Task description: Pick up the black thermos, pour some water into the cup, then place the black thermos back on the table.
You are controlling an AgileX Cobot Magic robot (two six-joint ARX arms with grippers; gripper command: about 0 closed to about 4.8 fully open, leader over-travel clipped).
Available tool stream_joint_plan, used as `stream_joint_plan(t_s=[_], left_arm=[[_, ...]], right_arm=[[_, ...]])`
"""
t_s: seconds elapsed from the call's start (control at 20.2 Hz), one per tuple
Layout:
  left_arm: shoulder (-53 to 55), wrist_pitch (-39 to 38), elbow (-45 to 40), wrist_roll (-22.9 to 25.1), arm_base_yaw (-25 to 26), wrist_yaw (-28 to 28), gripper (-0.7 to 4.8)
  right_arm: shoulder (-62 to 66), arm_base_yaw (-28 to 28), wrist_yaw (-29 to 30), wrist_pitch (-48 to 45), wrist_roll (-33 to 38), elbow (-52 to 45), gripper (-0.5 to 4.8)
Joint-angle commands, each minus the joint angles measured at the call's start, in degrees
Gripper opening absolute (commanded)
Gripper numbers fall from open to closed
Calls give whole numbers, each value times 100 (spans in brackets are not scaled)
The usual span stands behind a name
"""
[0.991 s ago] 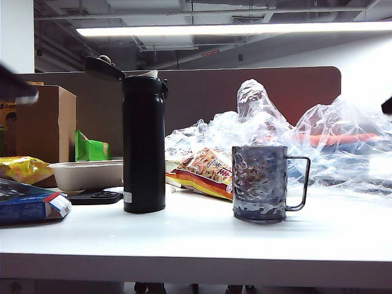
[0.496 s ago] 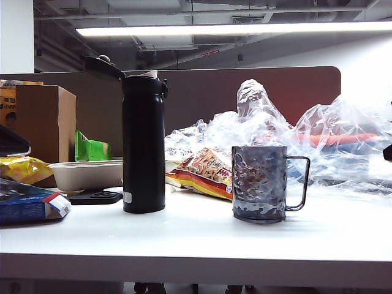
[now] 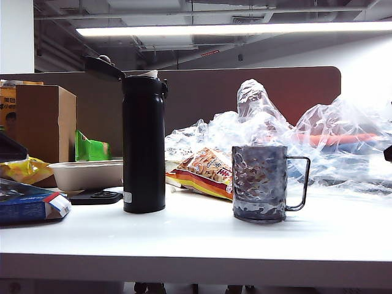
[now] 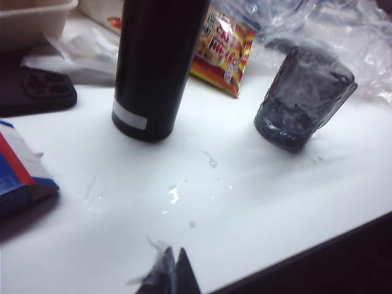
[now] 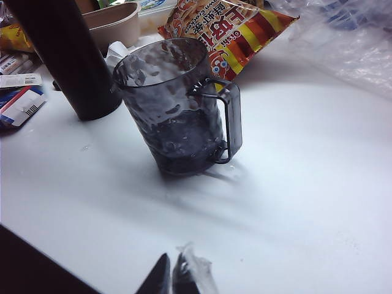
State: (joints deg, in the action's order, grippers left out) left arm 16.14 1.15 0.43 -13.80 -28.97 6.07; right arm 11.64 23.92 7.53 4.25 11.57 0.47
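The black thermos (image 3: 143, 144) stands upright on the white table (image 3: 202, 245), left of the middle, with its flip lid (image 3: 103, 67) hinged open. The grey dimpled cup (image 3: 260, 182) stands to its right, handle pointing right. My left gripper (image 4: 173, 262) is nearly shut and seems to hold a scrap of clear plastic; it hangs over the table's front part, well short of the thermos (image 4: 158, 67) and the cup (image 4: 303, 98). My right gripper (image 5: 171, 266) is also nearly shut and seems to hold a scrap of clear plastic, a good way from the cup (image 5: 174, 104), with the thermos (image 5: 67, 55) beyond it. In the exterior view only dark bits of both arms show at the side edges.
A beige tray-bowl (image 3: 86, 174), a dark phone (image 3: 95, 197), a blue box (image 3: 27, 205) and a cardboard box (image 3: 46, 122) crowd the left. A snack bag (image 3: 202, 171) and crumpled clear plastic (image 3: 331, 141) lie behind the cup. Water drops (image 4: 174, 193) spot the table.
Both arms have sunk at the exterior view's side edges, the left from high to just above the yellow packet. Thermos and cup have not moved.
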Motion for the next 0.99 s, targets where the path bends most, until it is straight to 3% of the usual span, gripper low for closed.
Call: stream_joint_plan(t_s=[0.05,0.5,0.69,0.99], left_arm=[[7,39,7,-11,13,22,-5],[-420,-118,9,-11,221,133,-5],[-782,-109,9,-11,1034,520,-5],[-1355,-155,9,-11,2507,516,-4]], right_arm=[[-24,2,4,-66,22,-28,26],[-852,-223,162,125,22,-28,26],[-1156,-809,205,4,22,-24,26],[-1154,-1777,138,-15,22,-22,26]])
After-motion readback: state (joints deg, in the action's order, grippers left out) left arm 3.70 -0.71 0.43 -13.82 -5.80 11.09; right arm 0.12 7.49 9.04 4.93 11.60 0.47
